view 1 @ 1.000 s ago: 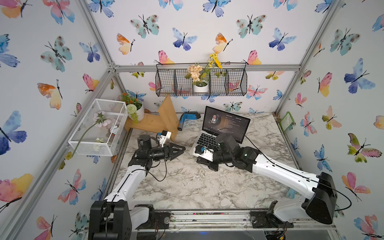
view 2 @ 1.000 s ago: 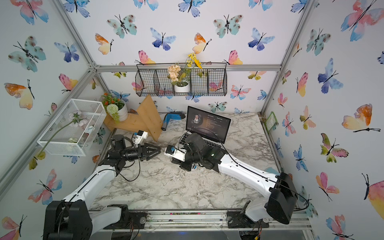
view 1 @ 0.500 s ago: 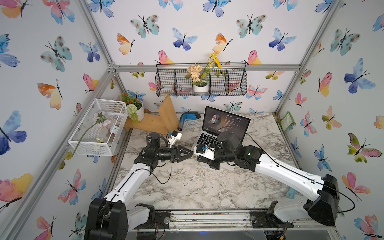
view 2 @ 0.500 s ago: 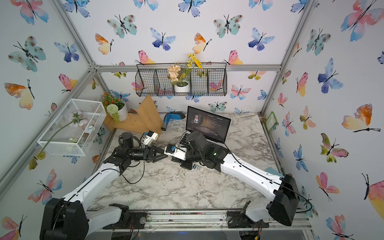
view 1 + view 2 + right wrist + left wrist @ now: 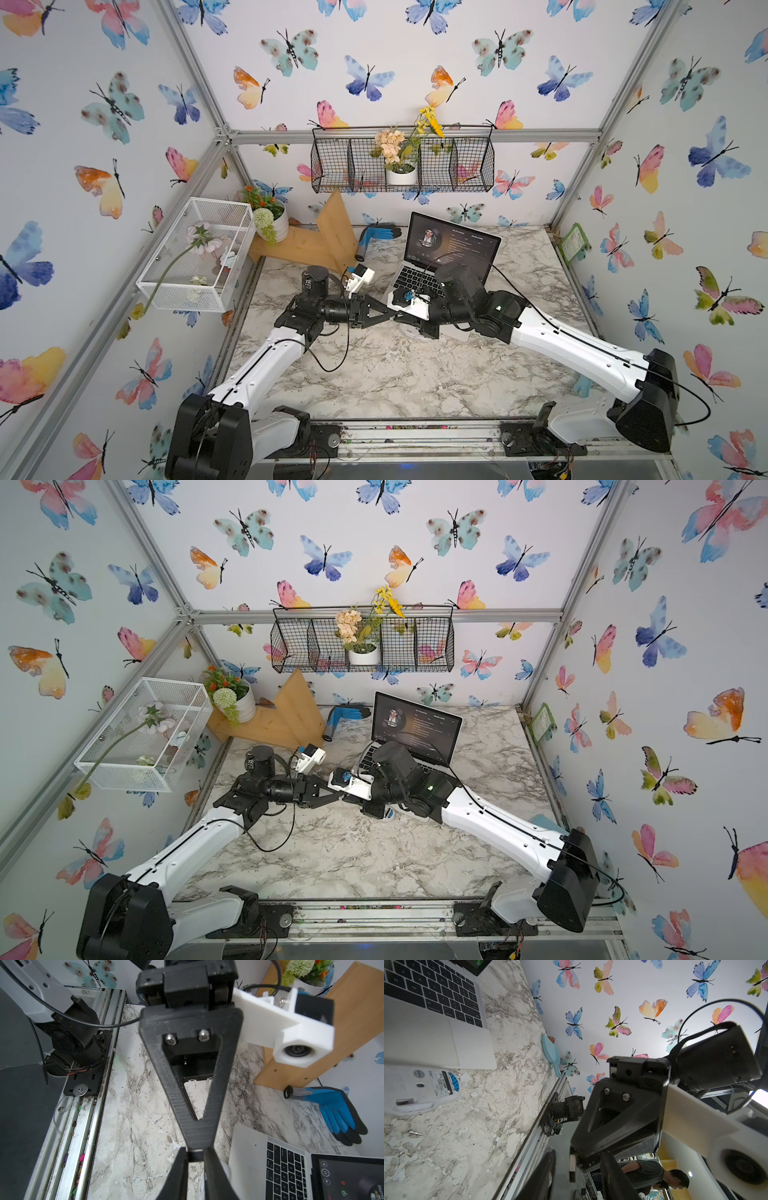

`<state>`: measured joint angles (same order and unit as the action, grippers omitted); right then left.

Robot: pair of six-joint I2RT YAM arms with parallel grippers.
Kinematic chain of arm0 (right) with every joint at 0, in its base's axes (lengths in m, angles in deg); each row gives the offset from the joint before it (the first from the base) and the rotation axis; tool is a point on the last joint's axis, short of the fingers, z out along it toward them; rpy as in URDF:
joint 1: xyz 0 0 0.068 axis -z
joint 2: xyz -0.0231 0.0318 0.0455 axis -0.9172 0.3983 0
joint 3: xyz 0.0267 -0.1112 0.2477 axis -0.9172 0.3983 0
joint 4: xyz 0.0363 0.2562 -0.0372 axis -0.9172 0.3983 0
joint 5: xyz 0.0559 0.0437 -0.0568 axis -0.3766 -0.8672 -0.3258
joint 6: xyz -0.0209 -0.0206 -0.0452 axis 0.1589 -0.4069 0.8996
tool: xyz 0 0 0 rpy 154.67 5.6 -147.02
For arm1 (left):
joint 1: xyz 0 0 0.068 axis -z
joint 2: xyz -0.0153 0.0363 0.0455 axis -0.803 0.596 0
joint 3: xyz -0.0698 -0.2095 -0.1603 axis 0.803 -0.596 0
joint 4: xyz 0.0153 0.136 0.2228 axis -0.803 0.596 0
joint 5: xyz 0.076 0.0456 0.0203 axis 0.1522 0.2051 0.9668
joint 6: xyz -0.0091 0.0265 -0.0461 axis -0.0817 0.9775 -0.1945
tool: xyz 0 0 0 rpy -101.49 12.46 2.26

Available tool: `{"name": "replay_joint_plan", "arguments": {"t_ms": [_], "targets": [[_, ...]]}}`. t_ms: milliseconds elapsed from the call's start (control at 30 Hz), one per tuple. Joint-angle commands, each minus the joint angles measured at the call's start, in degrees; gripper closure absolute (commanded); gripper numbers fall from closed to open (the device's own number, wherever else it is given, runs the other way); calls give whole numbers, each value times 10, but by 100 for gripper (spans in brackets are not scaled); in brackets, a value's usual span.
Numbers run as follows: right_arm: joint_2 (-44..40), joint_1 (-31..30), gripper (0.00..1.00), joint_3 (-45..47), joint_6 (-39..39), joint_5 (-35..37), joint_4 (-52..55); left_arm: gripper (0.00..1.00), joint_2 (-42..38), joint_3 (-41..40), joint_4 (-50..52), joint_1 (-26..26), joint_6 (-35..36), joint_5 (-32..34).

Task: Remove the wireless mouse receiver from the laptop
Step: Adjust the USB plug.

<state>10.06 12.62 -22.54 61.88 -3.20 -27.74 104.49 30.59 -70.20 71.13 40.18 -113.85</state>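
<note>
Right pincer (image 5: 195,1154) pinches the receiver (image 5: 572,1167), plain only in the left wrist view; left pincer (image 5: 578,1154) spread astride it.

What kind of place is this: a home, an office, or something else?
Probably a robot test cell dressed as a home desk: an aluminium frame with butterfly wallpaper encloses the marble-pattern table with a laptop, and a left arm and a right arm are mounted on a rail at its front edge.

Nothing reads outright. The laptop (image 5: 451,249) screen carries white text lines too small to make out, plus a circled pause sign (image 5: 325,1172). The upturned mouse (image 5: 409,1093) bears a label (image 5: 445,1084) of illegible fine print.
</note>
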Motion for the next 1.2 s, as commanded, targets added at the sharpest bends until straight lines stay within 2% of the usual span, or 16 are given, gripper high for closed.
{"name": "replay_joint_plan", "arguments": {"t_ms": [0, 100, 167, 400, 600, 800, 1000, 1100, 1167], "targets": [[-19, 5, 83, -8, 5, 9, 1, 67, -15, 2, -24, 5, -9, -12], [-21, 6, 83, -11, 7, 11, 2, 76, -18, -9, -67, 7, -43, -13], [-23, 6, 83, -10, 8, 18, 2, 76, -21, -10, -78, 8, -55, -12], [-20, 7, 84, -13, 12, 29, -2, 68, -23, -10, -79, 20, -61, -5], [-21, 7, 84, -11, 14, 37, -11, 67, -19, -16, -81, 24, -64, 1], [-21, 8, 84, -6, 15, 56, -17, 73, -19, -17, -89, 29, -69, 1], [-14, 8, 84, -10, 16, 40, -17, 78, -15, -13, -91, 31, -70, 4], [-14, 8, 84, -10, 17, 34, -16, 86, -12, -11, -94, 31, -70, 5], [-15, 8, 84, -7, 16, 35, -19, 87, -9, -12, -93, 31, -70, 7]]}}
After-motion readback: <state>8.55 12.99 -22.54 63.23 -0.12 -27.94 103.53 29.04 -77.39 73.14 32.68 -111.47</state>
